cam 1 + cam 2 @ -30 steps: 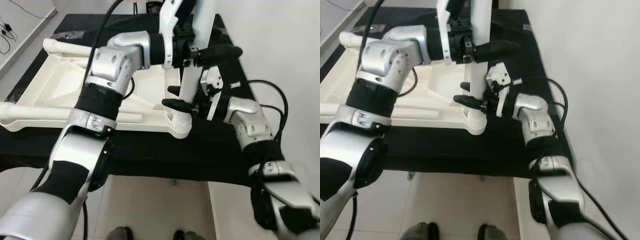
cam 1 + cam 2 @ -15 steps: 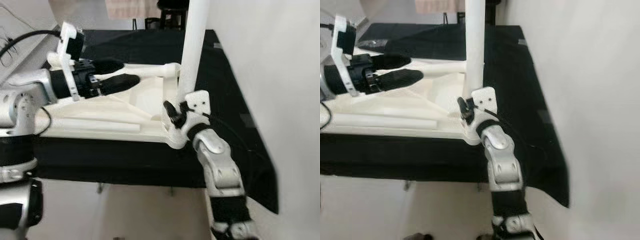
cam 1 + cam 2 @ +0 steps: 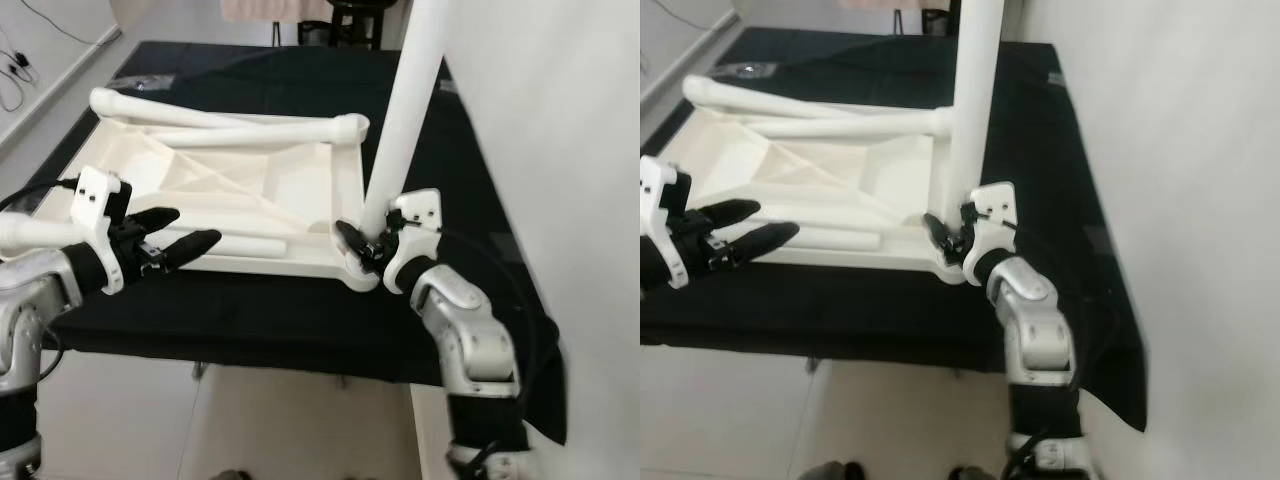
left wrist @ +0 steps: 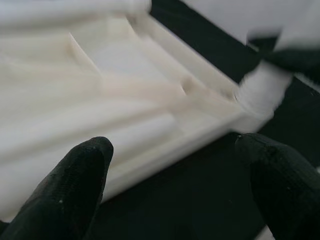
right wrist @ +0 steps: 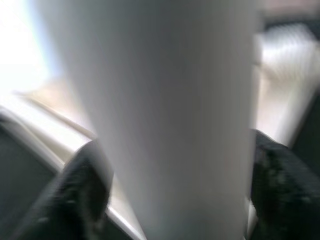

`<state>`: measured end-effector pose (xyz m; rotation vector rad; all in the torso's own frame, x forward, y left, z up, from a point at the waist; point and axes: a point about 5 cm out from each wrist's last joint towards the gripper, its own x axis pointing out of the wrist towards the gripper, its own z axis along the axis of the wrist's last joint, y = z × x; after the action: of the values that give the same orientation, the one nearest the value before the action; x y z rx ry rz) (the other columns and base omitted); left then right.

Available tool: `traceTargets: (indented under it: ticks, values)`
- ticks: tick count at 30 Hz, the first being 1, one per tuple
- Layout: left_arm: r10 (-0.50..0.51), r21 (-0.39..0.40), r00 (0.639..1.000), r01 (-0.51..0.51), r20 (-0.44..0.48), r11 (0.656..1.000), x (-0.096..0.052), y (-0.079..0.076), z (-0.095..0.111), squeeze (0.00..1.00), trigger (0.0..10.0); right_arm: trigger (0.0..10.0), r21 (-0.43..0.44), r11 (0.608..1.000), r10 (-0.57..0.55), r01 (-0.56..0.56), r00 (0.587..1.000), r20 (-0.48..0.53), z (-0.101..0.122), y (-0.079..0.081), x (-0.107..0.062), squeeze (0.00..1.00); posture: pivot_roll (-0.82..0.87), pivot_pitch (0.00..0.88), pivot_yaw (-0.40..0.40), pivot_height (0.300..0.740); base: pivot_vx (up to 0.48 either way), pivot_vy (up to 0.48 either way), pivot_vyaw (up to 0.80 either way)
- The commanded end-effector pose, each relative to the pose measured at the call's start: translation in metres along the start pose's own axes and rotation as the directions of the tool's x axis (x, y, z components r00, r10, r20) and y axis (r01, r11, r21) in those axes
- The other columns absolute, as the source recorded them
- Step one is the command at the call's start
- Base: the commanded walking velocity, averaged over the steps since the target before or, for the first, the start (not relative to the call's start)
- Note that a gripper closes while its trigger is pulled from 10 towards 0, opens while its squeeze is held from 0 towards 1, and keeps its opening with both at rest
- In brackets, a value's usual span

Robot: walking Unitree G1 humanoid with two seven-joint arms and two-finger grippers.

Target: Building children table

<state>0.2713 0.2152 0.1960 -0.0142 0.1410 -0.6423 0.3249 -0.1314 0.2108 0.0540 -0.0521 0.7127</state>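
White plastic makes up the whole job: the tabletop (image 3: 230, 190) lies upside down on a black cloth (image 3: 300, 310), ribbed underside showing, with one leg (image 3: 405, 120) standing up at the near right corner socket (image 3: 358, 268) and leaning a little toward the wall. The right gripper (image 3: 362, 243) sits at the very foot of that leg, its fingers on either side of it and closed on it, as the right wrist view shows with the white tube between the two black fingers (image 5: 280, 185). The left gripper (image 3: 178, 233) hovers above the near edge of the tabletop, jaws parted and holding nothing; the left wrist view looks across the rim toward the same corner. Three more legs lie flat, two (image 3: 220, 105) across the far side of the top and one (image 3: 30, 228) along the near side. By my judgement the step in hand is seating this leg in its corner socket, and it does not look fully upright yet. Next move probably calls for pressing or turning the leg until it stands straight, then the free left gripper fetching another leg. No brand, label or writing can be read anywhere.
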Motion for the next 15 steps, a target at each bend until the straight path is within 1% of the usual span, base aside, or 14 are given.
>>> traceTargets:
  ticks: [1, 3, 4, 5, 6, 7, 8, 9, 10, 11, 12, 13, 14, 15]
  values:
    - [0.011, 0.018, 1.000, -0.011, -0.010, 1.000, -0.001, -0.004, -0.005, 0.00, 10.0, 10.0, -0.026, 0.986, 0.164, -0.162, 0.983, 0.077, 0.012, 0.007, -0.001, 1.00, 0.08, 0.137, -0.049, 0.740, 0.000, 0.000, 0.00]
    - [0.011, 0.018, 1.000, -0.011, -0.010, 1.000, -0.001, -0.004, -0.005, 0.00, 10.0, 10.0, -0.026, 0.986, 0.164, -0.162, 0.983, 0.077, 0.012, 0.007, -0.001, 1.00, 0.08, 0.137, -0.049, 0.740, 0.000, 0.000, 0.00]
    - [0.003, 0.008, 1.000, -0.003, 0.007, 1.000, 0.000, -0.012, -0.011, 0.00, 10.0, 10.0, -0.050, 0.961, 0.275, -0.273, 0.960, 0.055, 0.012, 0.006, -0.002, 0.00, 0.09, 0.135, -0.047, 0.740, 0.000, 0.000, 0.00]
    - [0.003, 0.008, 1.000, -0.003, 0.007, 1.000, 0.000, -0.012, -0.011, 0.00, 10.0, 10.0, -0.050, 0.961, 0.275, -0.273, 0.960, 0.055, 0.012, 0.006, -0.002, 0.00, 0.09, 0.135, -0.047, 0.740, 0.000, 0.000, 0.00]
    - [-0.008, 0.005, 1.000, 0.008, 0.025, 1.000, 0.001, -0.020, -0.015, 0.00, 10.0, 10.0, -0.058, 0.934, 0.353, -0.351, 0.935, 0.028, 0.010, 0.003, -0.002, 0.00, 0.09, 0.130, -0.048, 0.740, 0.000, 0.000, 0.00]
    - [-0.008, 0.005, 1.000, 0.008, 0.025, 1.000, 0.001, -0.020, -0.015, 0.00, 10.0, 10.0, -0.058, 0.934, 0.353, -0.351, 0.935, 0.028, 0.010, 0.003, -0.002, 0.00, 0.09, 0.130, -0.048, 0.740, 0.000, 0.000, 0.00]
    - [-0.034, 0.009, 0.999, 0.034, 0.039, 0.999, 0.003, -0.030, -0.021, 0.00, 10.0, 10.0, -0.054, 0.914, 0.402, -0.401, 0.916, -0.001, 0.008, -0.003, 0.002, 0.00, 0.10, 0.127, -0.051, 0.740, 0.000, 0.000, 0.00]
    - [-0.034, 0.009, 0.999, 0.034, 0.039, 0.999, 0.003, -0.030, -0.021, 0.00, 10.0, 10.0, -0.054, 0.914, 0.402, -0.401, 0.916, -0.001, 0.008, -0.003, 0.002, 0.00, 0.10, 0.127, -0.051, 0.740, 0.000, 0.000, 0.00]
    - [-0.072, 0.015, 0.996, 0.072, 0.043, 0.997, 0.004, -0.043, -0.028, 0.00, 10.0, 10.0, -0.029, 0.900, 0.435, -0.435, 0.900, -0.021, 0.007, -0.010, 0.006, 0.00, 0.10, 0.125, -0.054, 0.740, 0.000, 0.000, 0.00]
    - [-0.072, 0.015, 0.996, 0.072, 0.043, 0.997, 0.004, -0.043, -0.028, 0.00, 10.0, 10.0, -0.029, 0.900, 0.435, -0.435, 0.900, -0.021, 0.007, -0.010, 0.006, 0.00, 0.10, 0.125, -0.054, 0.740, 0.000, 0.000, 0.00]
    - [-0.101, 0.018, 0.994, 0.100, 0.043, 0.995, 0.004, -0.052, -0.033, 0.00, 10.0, 10.0, -0.012, 0.895, 0.445, -0.446, 0.895, -0.029, 0.006, -0.014, 0.010, 0.00, 0.11, 0.124, -0.056, 0.740, 0.000, 0.000, 0.00]
    - [-0.126, 0.014, 0.991, 0.125, 0.045, 0.992, 0.004, -0.063, -0.038, 0.00, 10.0, 10.0, -0.004, 0.902, 0.431, -0.432, 0.901, -0.050, 0.004, -0.020, 0.016, 0.00, 0.11, 0.123, -0.057, 0.740, 0.000, 0.000, 0.00]
    - [-0.126, 0.014, 0.991, 0.125, 0.045, 0.992, 0.004, -0.063, -0.038, 0.00, 10.0, 10.0, -0.004, 0.902, 0.431, -0.432, 0.901, -0.050, 0.004, -0.020, 0.016, 0.00, 0.11, 0.123, -0.057, 0.740, 0.000, 0.000, 0.00]
    - [-0.141, 0.012, 0.989, 0.141, 0.043, 0.990, 0.004, -0.072, -0.042, 0.00, 10.0, 9.1, -0.003, 0.910, 0.413, -0.414, 0.908, -0.072, 0.001, -0.025, 0.021, 0.00, 0.12, 0.123, -0.062, 0.740, 0.000, 0.000, 0.00]
